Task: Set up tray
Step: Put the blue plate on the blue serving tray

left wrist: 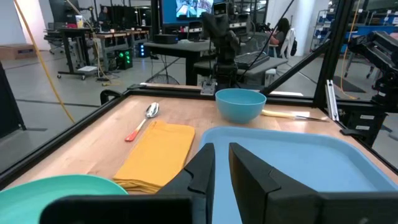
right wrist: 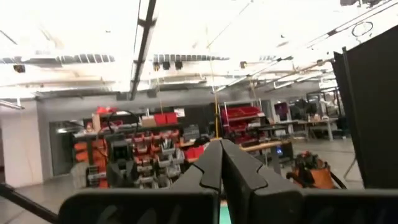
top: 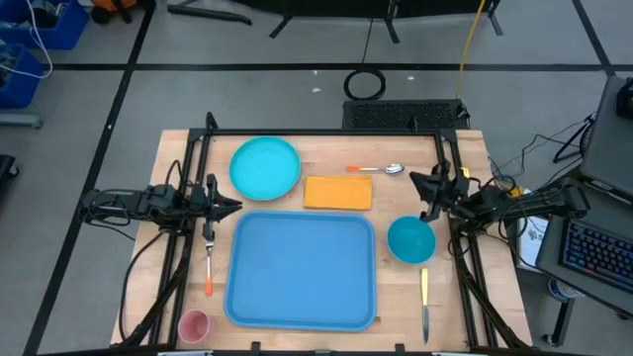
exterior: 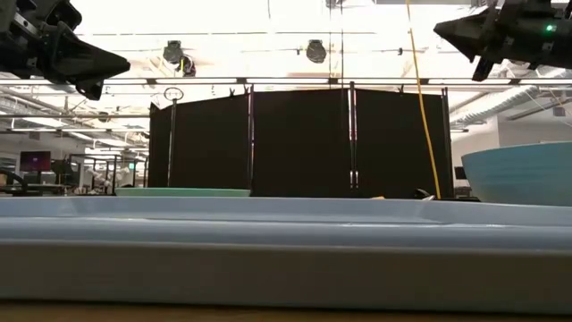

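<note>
Tray [top: 302, 269], blue and rimmed, is being shown from the high view lying flat in the middle of the wooden table [top: 173, 158]. Beyond it a turquoise plate [top: 265, 166], an orange napkin [top: 338, 193] and a spoon [top: 381, 169] with an orange handle are being seen. A fork [top: 209, 255] with an orange handle is lying just beside the tray's left rim, a pink cup [top: 194, 324] is standing near the table's front left corner, a blue bowl [top: 410, 239] is sitting just off the tray's right rim, and a knife [top: 425, 302] is lying in front of the bowl. The left gripper [top: 229, 206] is being held over the table's left side, above the fork's far end; the right gripper [top: 417, 181] is being held over the right side, beyond the bowl.

In the low view the tray's rim [exterior: 286, 234] is filling the foreground, with the bowl [exterior: 518, 173] at right and both grippers raised high.

In the left wrist view the left fingers [left wrist: 202, 171] are being kept narrowly apart with nothing between them, pointing across the tray [left wrist: 292, 162] toward the bowl [left wrist: 240, 103], napkin [left wrist: 158, 152] and spoon [left wrist: 143, 121].

In the right wrist view the right fingers [right wrist: 208, 168] are being pressed together, empty, aimed at the room.

No readable writing is being shown anywhere.
</note>
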`<state>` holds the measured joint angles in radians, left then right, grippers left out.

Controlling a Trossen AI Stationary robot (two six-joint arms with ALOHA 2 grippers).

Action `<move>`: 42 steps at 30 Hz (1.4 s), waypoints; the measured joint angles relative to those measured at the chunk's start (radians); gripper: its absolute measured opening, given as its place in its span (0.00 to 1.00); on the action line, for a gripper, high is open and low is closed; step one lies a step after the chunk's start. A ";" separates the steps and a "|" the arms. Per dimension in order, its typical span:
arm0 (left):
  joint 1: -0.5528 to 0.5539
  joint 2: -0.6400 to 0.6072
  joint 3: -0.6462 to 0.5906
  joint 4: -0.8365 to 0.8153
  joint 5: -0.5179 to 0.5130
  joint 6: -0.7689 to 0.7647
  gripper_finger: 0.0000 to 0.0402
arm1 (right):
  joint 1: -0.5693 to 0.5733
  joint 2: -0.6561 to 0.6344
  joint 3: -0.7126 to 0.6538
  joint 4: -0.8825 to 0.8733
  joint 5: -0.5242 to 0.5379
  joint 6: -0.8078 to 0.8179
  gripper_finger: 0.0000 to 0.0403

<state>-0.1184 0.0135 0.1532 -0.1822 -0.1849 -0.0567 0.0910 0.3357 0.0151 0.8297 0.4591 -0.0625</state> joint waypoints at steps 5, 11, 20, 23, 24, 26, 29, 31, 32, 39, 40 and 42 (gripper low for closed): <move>0.000 0.000 0.000 0.003 0.000 0.000 0.13 | 0.000 0.032 0.000 0.006 -0.038 0.087 0.00; 0.000 0.000 0.000 0.034 0.000 0.000 0.13 | 0.000 0.119 0.000 0.016 -0.164 0.184 0.00; 0.000 0.000 0.000 0.078 0.000 -0.029 0.13 | -0.011 0.380 0.066 0.027 -0.231 0.168 0.00; 0.000 0.000 0.000 0.090 0.000 -0.024 0.13 | -0.017 0.504 0.172 0.039 -0.370 0.093 0.00; 0.000 0.000 0.000 0.096 0.000 -0.024 0.13 | -0.016 0.552 0.210 0.038 -0.386 0.072 0.00; 0.000 0.000 0.000 0.117 0.000 -0.028 0.13 | -0.011 0.657 0.286 -0.006 -0.385 0.058 0.00; 0.000 0.000 0.000 0.120 0.001 -0.033 0.13 | -0.014 0.814 0.410 -0.132 -0.385 -0.024 0.00; 0.000 0.000 0.000 0.126 0.001 -0.038 0.13 | -0.023 0.900 0.525 -0.231 -0.387 -0.084 0.00; 0.000 0.000 0.000 0.125 0.001 -0.048 0.13 | -0.029 0.942 0.581 -0.305 -0.386 -0.100 0.00; 0.000 0.000 0.000 0.127 0.002 -0.130 0.13 | -0.041 1.198 0.923 -0.700 -0.384 -0.280 0.03; 0.000 0.000 0.000 0.128 0.002 -0.141 0.13 | -0.044 1.222 0.962 -0.739 -0.384 -0.302 0.05; 0.000 0.000 0.000 0.131 0.001 -0.166 0.13 | -0.054 1.275 1.045 -0.826 -0.384 -0.327 0.09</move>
<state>-0.1184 0.0139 0.1528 -0.0516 -0.1839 -0.2224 0.0365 1.6106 1.0603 0.0037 0.0753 -0.3895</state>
